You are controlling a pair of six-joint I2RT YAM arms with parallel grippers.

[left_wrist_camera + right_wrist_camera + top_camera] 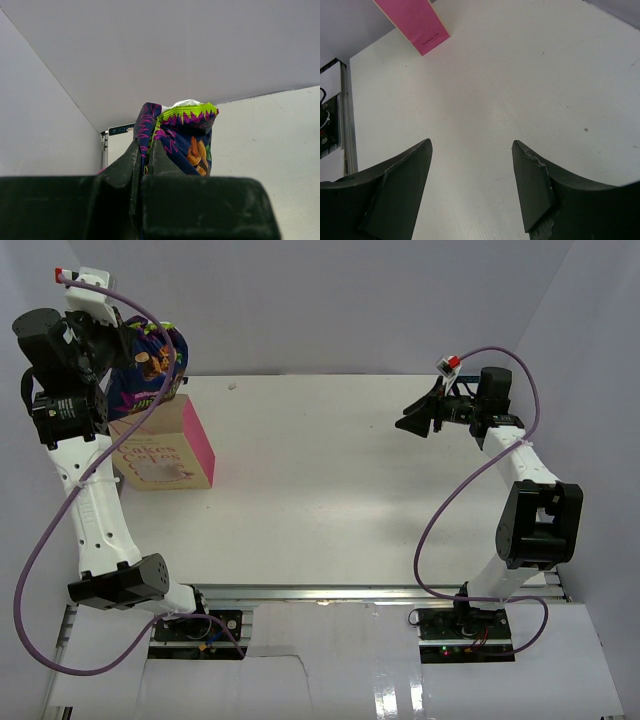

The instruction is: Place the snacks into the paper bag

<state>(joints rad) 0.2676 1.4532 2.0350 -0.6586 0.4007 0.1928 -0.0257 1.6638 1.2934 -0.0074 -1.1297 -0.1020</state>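
Crinkly dark blue snack bag (152, 365) is held pinched in left claw (145, 164), upper left of frame, upright, apparently just above the beige pink-sided paper bag (165, 455). Right claw (470, 165) is spread wide, empty, well apart.

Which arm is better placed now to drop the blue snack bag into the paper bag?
Left. The left gripper is shut on the dark blue snack bag, right by the top of the paper bag. The right gripper is open, empty, and far across the table.
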